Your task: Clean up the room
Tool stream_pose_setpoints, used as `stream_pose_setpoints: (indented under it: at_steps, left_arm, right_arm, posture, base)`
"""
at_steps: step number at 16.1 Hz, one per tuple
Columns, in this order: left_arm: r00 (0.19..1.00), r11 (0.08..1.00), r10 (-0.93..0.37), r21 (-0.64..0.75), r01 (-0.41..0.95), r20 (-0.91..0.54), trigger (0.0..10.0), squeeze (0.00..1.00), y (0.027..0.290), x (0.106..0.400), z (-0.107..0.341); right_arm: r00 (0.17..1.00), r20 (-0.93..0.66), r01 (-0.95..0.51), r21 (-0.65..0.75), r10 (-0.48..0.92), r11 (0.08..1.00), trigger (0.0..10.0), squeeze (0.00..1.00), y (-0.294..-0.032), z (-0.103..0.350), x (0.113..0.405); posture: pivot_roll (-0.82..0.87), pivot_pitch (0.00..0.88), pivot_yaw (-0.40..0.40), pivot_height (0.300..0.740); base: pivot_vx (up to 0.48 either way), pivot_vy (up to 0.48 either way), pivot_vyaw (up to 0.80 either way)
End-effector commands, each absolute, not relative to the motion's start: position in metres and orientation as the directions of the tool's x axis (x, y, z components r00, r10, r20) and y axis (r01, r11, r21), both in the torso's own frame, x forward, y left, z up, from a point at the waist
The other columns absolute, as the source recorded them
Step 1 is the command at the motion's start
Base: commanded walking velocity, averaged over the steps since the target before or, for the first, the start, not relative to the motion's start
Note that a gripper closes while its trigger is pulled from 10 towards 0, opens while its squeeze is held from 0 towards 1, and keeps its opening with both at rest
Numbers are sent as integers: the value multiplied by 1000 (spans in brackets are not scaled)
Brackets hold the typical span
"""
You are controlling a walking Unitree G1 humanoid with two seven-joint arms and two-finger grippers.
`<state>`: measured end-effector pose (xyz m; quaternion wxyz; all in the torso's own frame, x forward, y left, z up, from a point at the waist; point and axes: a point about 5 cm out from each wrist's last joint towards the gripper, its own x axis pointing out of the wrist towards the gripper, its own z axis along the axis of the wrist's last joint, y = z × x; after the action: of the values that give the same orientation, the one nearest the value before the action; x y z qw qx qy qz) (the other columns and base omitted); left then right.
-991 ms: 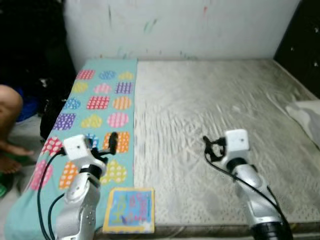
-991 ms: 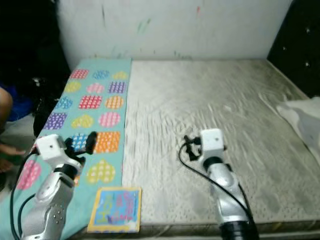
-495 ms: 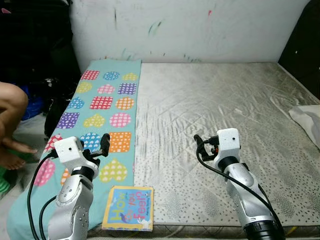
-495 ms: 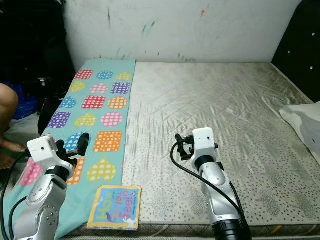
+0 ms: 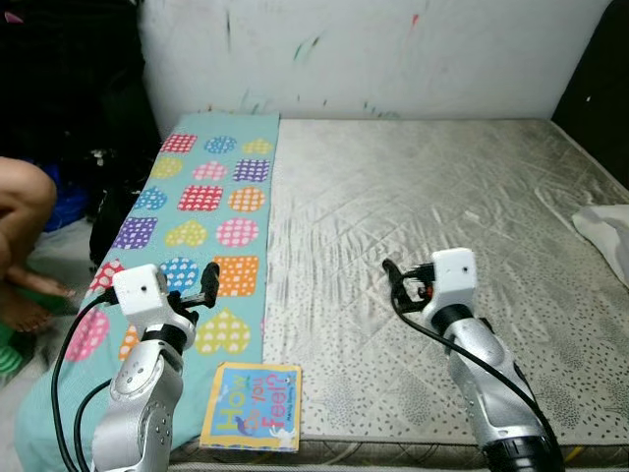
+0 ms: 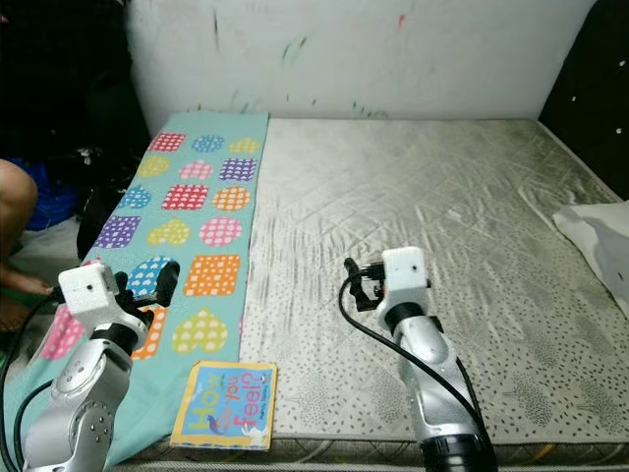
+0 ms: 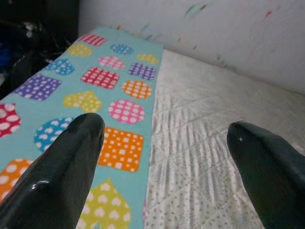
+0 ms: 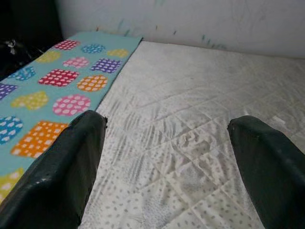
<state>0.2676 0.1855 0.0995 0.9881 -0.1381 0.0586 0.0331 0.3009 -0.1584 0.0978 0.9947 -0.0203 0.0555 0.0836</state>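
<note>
One bare mattress [image 5: 423, 206], grey-white quilted fabric with a stitched diamond pattern and fine speckle print, wrinkled near centre. One teal blanket [image 5: 211, 211] laid flat as a long strip along the mattress's left edge; printed with multicoloured dotted hearts, squares and ovals. One square children's book [image 5: 252, 421], flat, glossy cover in yellow and blue, lying at the near edge of the bed, straddling the blanket-mattress border. One white cloth [image 5: 607, 228], crumpled, at the right edge of the mattress. Two tools: left tool [image 5: 209, 282] hovers over the blanket just beyond the book, fingers [image 7: 62, 176] spread wide, holding nothing; right tool [image 5: 393, 275] hovers over mid-mattress, fingers [image 8: 62, 167] spread wide, likewise empty. A person's bare leg [image 5: 25, 211] at far left, beside the bed. Back wall [image 5: 393, 54] white, smudged with coloured marks.
</note>
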Motion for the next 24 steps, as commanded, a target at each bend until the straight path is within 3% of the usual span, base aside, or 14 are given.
stream_pose_setpoints:
  at_steps: [1,2,8,15,24]
  left_arm:
    - [991,966,55,-245,-84,-123,10000,0,188,268,104]
    - [991,970,45,-233,-73,-124,10000,0,187,268,106]
    - [985,985,-26,-172,-3,-170,10000,0,182,261,101]
    - [965,986,55,-139,-93,-256,10000,0,208,224,73]
    - [973,989,26,-138,-58,-228,10000,0,198,231,73]
  right_arm:
    - [980,-119,-162,-2,161,987,10000,0,-161,99,300]
    - [980,-118,-157,41,161,987,10000,0,-160,101,301]
    - [976,-128,-179,5,179,984,10000,0,-158,98,297]
    - [968,-163,-194,0,192,981,10000,0,-177,86,275]
    - [961,-142,-241,-2,239,970,10000,0,-163,89,274]
  posture:
    - [-102,37,15,740]
    - [-105,33,16,740]
    - [-112,20,17,740]
    - [-76,51,21,740]
    - [-86,27,19,740]
  base:
    - [0,0,0]
    - [0,0,0]
    - [0,0,0]
    - [0,0,0]
    - [0,0,0]
